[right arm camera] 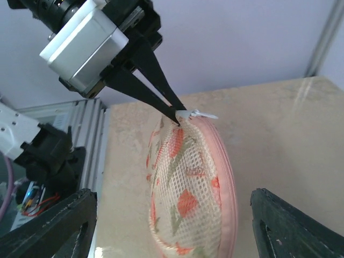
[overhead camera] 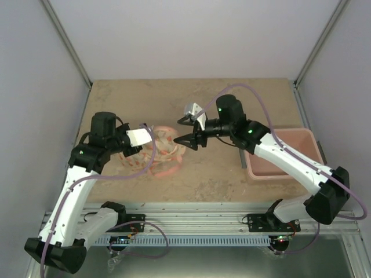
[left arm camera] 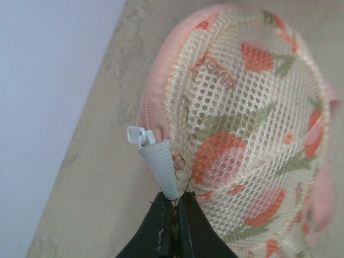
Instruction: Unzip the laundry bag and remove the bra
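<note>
Tan stone-look table (overhead camera: pixel 232 98), walled on three sides. A pink rectangular tub (overhead camera: pixel 295 142) sits at the right edge, and the right arm reaches across it.

We find the laundry bag (overhead camera: pixel 165 152) left of the table's centre, between the two arms and well apart from the tub. From the right wrist it stands on edge, with one rounded end raised and the pink zip rim (right arm camera: pixel 228 177) running down its side. It is cream mesh printed with orange-pink fruit and green leaves. The zip looks closed along the rim that we can see. We cannot make out the bra through the mesh in any view.

The right gripper (overhead camera: pixel 182 131) hangs just beside the bag's right end, its jaws spread wide and holding nothing. In its own camera the two dark fingers (right arm camera: pixel 51 226) frame the bag from either side without touching it.

The left gripper (left arm camera: pixel 173 207) is at the bag's raised end. Its fingers are pressed together on a small white fabric tab (left arm camera: pixel 158 164) sewn at the end of the zip. The right wrist view shows the same pinch, with the black fingertips meeting at the top of the bag.

The white zip pull (left arm camera: pixel 137 137) sticks out just beside that tab. It is free, and neither gripper touches it.
</note>
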